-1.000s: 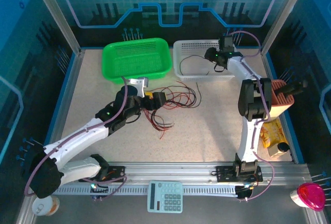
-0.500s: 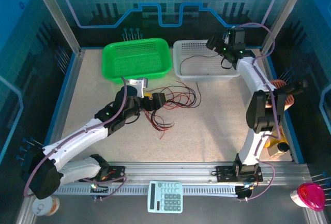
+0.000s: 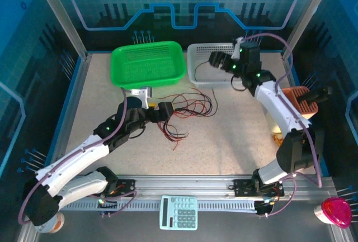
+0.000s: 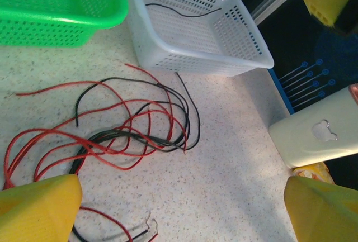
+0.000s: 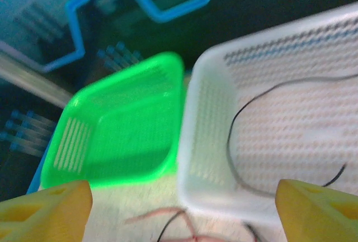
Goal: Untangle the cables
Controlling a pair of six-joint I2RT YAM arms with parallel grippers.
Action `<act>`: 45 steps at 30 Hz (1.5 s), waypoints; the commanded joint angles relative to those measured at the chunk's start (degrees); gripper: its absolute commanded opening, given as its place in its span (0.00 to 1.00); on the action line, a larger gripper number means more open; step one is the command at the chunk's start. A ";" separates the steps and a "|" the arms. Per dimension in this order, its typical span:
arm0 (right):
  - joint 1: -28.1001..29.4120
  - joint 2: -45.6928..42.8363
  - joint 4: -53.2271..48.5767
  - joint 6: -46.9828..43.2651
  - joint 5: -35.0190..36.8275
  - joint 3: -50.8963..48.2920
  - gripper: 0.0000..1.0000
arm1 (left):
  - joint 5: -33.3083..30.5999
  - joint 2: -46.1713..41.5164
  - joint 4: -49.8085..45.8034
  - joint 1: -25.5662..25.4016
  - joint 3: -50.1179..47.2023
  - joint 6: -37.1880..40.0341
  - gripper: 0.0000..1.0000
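**Speckled tabletop (image 3: pixel 235 136), blue-walled cell: cable sorting, early stage**

1. Left gripper (image 4: pixel 179 214). Yellow fingers spread wide, nothing between them. Well above the table at the near edge of the tangle, gripping no strand.
2. Right gripper (image 5: pixel 179 208). Fingers wide apart and empty. Held over the white basket (image 4: pixel 196 57).
3. Cables (image 4: pixel 134 124). Thin red and black wires, looped over one another in one loose bunch. They lie on the table between the left gripper and the white basket, near its front wall. A few stray ends trail toward the arms.
4. Single black cable (image 5: pixel 238 141). Lies alone on the floor of the white basket, apart from the bunch.
5. Green basket (image 3: pixel 148 66). Just beside the white one; no wire visible inside.

Progress, as judged: one black strand looks separated and binned. Nearly all the work is left, since the reds and the other blacks are crossed together. No red appears sorted yet.
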 commanded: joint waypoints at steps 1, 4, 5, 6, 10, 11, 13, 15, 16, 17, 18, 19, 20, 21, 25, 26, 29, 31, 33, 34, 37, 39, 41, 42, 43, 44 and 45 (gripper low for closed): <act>4.83 -4.57 -0.02 -1.26 -1.10 -7.25 0.85 | -2.52 -0.93 -5.25 -0.19 -2.09 -2.41 0.96; 9.68 -8.46 0.18 -1.48 0.72 -14.92 0.84 | -1.89 -0.33 -7.85 -0.25 -2.71 -3.43 0.99; 11.28 -9.44 0.20 -1.59 0.85 -17.11 0.83 | -1.46 -0.23 -8.58 -0.24 -2.76 -3.64 0.99; 13.03 -10.40 -0.05 -1.68 1.22 -19.36 0.83 | -0.90 -0.23 -9.20 -0.24 -2.91 -3.75 0.99; 20.63 -12.19 -0.76 -1.39 2.28 -25.58 0.79 | -0.93 -0.59 -13.50 -0.26 -2.92 -4.60 0.99; 22.66 -12.11 -0.99 -1.52 2.68 -27.54 0.77 | -1.03 -0.75 -14.23 -0.25 -2.99 -4.73 0.99; 26.50 -11.24 -2.22 -1.88 3.58 -28.83 0.74 | -1.15 -1.06 -14.99 -0.33 -3.42 -5.04 0.99; 29.71 -10.38 -2.37 -1.88 4.53 -29.84 0.68 | -1.37 -1.37 -15.20 -0.27 -3.91 -5.17 0.99; 31.04 -9.86 -2.17 -1.76 4.96 -30.36 0.64 | -1.55 -1.54 -15.22 -0.29 -4.14 -5.33 0.99; 31.94 -9.23 -1.91 -1.50 5.10 -30.73 0.60 | -1.73 -1.69 -15.16 -0.31 -4.26 -5.40 0.99; 32.65 -8.54 -1.57 -1.36 5.11 -30.79 0.56 | -1.86 -1.87 -15.04 -0.31 -4.48 -5.44 0.99; 33.26 -7.85 -1.37 -1.19 5.14 -30.79 0.51 | -2.03 -1.97 -14.97 -0.28 -4.64 -5.42 0.99; 33.59 -7.25 -1.05 -0.89 5.12 -30.75 0.48 | -2.28 -2.06 -15.04 -0.32 -4.67 -5.53 0.99; 33.93 -6.52 -0.68 -0.29 4.76 -30.71 0.46 | -2.71 -2.18 -15.20 -0.24 -4.67 -5.61 0.99; 35.54 -3.24 1.82 2.21 3.40 -30.64 0.47 | -4.53 -2.89 -16.60 -0.32 -4.82 -5.97 0.99; 35.85 -2.37 2.20 2.45 3.36 -30.45 0.47 | -4.63 -3.11 -16.69 -0.25 -4.98 -6.06 0.99; 36.32 0.57 2.93 2.49 3.52 -28.74 0.47 | -4.63 -3.69 -16.74 -0.25 -5.33 -6.37 0.99; 36.25 2.66 2.82 1.96 3.88 -27.18 0.47 | -4.80 -3.96 -17.02 -0.24 -5.29 -6.41 0.99; 36.27 4.67 2.52 1.34 4.20 -26.22 0.47 | -4.96 -4.31 -17.16 -0.25 -5.28 -6.41 0.99; 36.24 5.67 2.31 0.95 4.11 -24.25 0.47 | -5.07 -4.43 -17.25 -0.26 -5.29 -6.42 0.99; 36.15 8.06 2.17 0.49 3.77 -22.17 0.47 | -5.16 -4.86 -17.27 -0.26 -5.37 -6.50 0.99; 36.20 9.21 2.51 0.43 3.71 -21.20 0.47 | -5.15 -5.06 -17.33 -0.22 -5.46 -6.65 0.99; 36.07 10.57 2.61 0.49 3.62 -20.46 0.46 | -5.12 -5.19 -17.38 -0.25 -5.47 -6.67 0.99; 35.98 11.17 2.65 0.49 3.47 -20.02 0.46 | -5.23 -5.30 -17.49 -0.21 -5.54 -6.67 0.99; 35.89 11.68 2.69 0.49 3.51 -19.76 0.46 | -5.25 -5.40 -17.51 -0.23 -5.53 -6.67 0.99; 35.84 12.06 2.81 0.49 3.54 -19.67 0.45 | -5.25 -5.49 -17.51 -0.20 -5.55 -6.67 0.99; 35.79 12.43 2.96 0.57 3.50 -19.63 0.45 | -5.25 -5.58 -17.53 -0.26 -5.55 -6.67 0.99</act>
